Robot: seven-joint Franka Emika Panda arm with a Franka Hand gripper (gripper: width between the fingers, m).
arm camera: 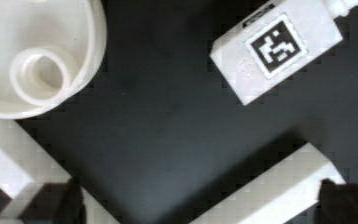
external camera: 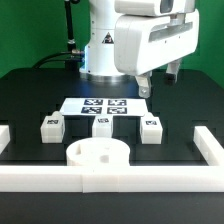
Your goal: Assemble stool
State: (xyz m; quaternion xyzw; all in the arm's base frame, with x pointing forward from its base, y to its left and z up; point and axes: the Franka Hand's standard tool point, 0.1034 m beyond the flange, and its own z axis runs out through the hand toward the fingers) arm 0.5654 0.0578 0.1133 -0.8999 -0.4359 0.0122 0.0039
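The white round seat disc [external camera: 98,153] with holes lies at the front of the black table, against the border rail. Three short white legs with square tags stand in a row behind it: one on the exterior view's left [external camera: 52,127], one in the middle [external camera: 102,127], one on the right [external camera: 152,128]. My gripper [external camera: 158,80] hangs above the table in front of the right leg, open and empty. In the wrist view the seat disc [arm camera: 34,50] and one tagged leg [arm camera: 274,50] show beyond the gripper [arm camera: 197,208], whose dark fingertips [arm camera: 51,205] stand wide apart with nothing between them.
The marker board [external camera: 105,105] lies flat behind the legs. A long white border rail [external camera: 120,178] frames the front and both sides of the table; a stretch of it crosses the wrist view [arm camera: 247,185]. The robot's base [external camera: 100,50] stands at the back.
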